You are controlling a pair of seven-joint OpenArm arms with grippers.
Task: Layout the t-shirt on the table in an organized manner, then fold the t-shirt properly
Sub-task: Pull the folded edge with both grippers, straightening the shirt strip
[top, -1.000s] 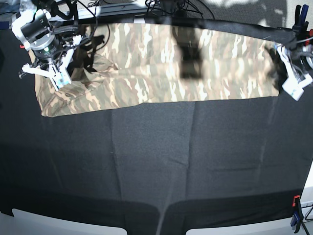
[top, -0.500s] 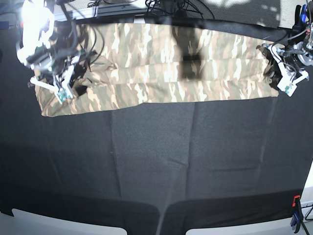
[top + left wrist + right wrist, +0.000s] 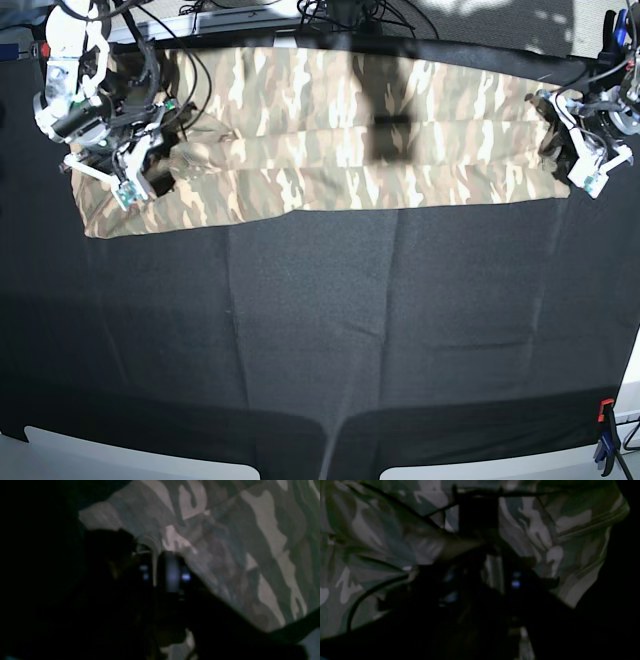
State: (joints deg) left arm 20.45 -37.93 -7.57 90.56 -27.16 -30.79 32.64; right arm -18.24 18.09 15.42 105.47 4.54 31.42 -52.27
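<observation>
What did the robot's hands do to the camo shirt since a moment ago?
The right hand moved down toward the t-shirt and its fingers spread. The left hand stayed at the shirt's edge. The shirt's far fold got smoother. It stayed stretched along the back of the table.

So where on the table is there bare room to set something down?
The whole near half of the table, from the t-shirt hem to the front edge, lies bare. The far strip is crowded: shirt across it, right gripper and left gripper at its ends, cables behind.
</observation>
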